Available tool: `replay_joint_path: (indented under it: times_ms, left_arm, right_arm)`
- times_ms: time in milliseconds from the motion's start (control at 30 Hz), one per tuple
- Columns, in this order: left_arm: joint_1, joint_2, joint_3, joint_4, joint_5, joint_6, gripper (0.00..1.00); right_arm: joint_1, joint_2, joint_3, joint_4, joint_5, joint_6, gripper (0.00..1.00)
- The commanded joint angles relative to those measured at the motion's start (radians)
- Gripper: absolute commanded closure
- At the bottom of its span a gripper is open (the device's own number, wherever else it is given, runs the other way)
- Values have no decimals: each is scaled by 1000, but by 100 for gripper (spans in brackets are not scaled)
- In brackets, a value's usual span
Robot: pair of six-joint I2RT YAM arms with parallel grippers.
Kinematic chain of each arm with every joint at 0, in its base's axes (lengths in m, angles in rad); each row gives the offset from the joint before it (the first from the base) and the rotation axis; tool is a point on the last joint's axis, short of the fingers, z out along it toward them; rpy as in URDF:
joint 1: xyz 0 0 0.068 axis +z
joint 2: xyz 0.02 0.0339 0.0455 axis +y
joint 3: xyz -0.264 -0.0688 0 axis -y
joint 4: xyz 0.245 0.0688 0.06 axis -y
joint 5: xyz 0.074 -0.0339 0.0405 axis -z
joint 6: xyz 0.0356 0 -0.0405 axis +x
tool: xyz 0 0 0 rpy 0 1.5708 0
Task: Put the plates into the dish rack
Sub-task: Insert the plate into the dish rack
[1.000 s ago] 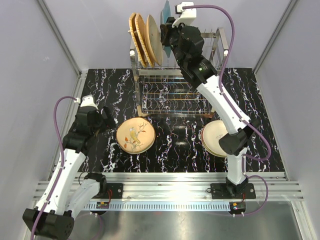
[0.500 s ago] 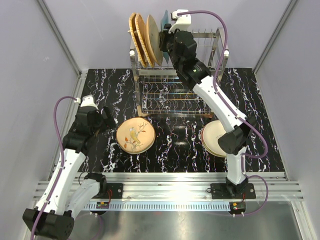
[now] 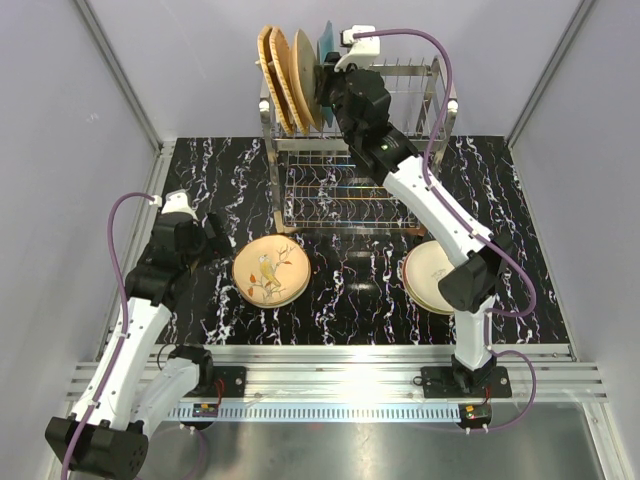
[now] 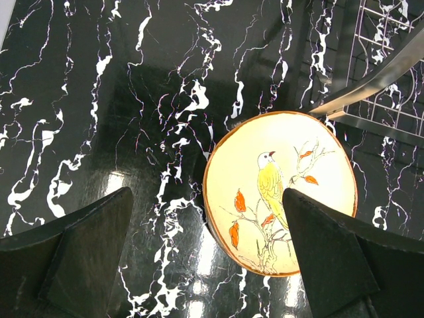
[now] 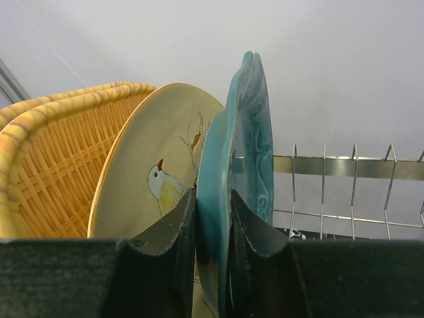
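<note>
The dish rack (image 3: 420, 72) stands at the back of the table, its tines (image 5: 344, 165) showing in the right wrist view. Two orange woven plates (image 3: 270, 75) and a cream bird plate (image 3: 305, 85) stand upright in its left end. My right gripper (image 3: 332, 88) is shut on the rim of a teal plate (image 5: 248, 132), held on edge close beside the racked bird plate (image 5: 152, 165). Another bird plate (image 3: 270, 272) lies flat on the table. My left gripper (image 4: 207, 199) hangs open over that plate's (image 4: 265, 179) left edge, holding nothing.
A stack of cream plates (image 3: 432, 275) lies on the black marbled table (image 3: 370, 280) at the right, partly under the right arm. The rack's lower grid shelf (image 3: 340, 195) holds nothing. Grey walls close in both sides.
The right arm has carried the teal plate leftward, closer to the plates standing in the rack. The left arm has not moved.
</note>
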State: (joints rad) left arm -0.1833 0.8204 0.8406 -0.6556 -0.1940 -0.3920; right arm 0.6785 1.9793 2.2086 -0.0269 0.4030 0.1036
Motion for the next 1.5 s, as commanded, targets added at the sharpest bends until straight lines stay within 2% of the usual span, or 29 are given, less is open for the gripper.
replay_joint_path:
  times_ms: [0, 233, 467, 567, 667, 767, 900, 967, 1067, 1133, 1333, 1400, 1467]
  left_arm:
    - [1, 5, 11, 45, 19, 7, 1]
    - [1, 6, 11, 50, 28, 7, 1]
    - [1, 5, 8, 51, 31, 8, 1]
    - [1, 5, 8, 53, 38, 8, 1]
    - [1, 3, 8, 53, 42, 7, 1]
    - [1, 2, 8, 53, 44, 8, 1]
    - [1, -1, 6, 53, 44, 8, 1]
    - [1, -1, 6, 53, 45, 7, 1]
    - [1, -1, 5, 53, 45, 7, 1]
    - [1, -1, 3, 56, 47, 8, 1]
    - [1, -3, 3, 56, 51, 8, 1]
    - [1, -3, 3, 54, 53, 8, 1]
    - [1, -6, 3, 56, 51, 8, 1]
  right_arm:
    - [7, -45, -4, 99, -3, 16, 75]
    - [36, -43, -1, 91, 57, -61, 69]
    - [47, -79, -73, 127, 83, -48, 78]
    - [47, -96, -98, 134, 91, -42, 67]
    - [46, -106, -119, 139, 99, -38, 66]
    - [49, -106, -122, 134, 92, -35, 59]
    - [49, -106, -119, 131, 89, -21, 57]
    - [49, -105, -118, 131, 91, -21, 61]
    - [49, -106, -113, 127, 111, -18, 85]
    - [49, -112, -121, 131, 118, -19, 93]
    - [50, -134, -158, 148, 126, -24, 98]
    - [50, -131, -155, 145, 132, -31, 93]
    - [50, -128, -148, 142, 131, -35, 80]
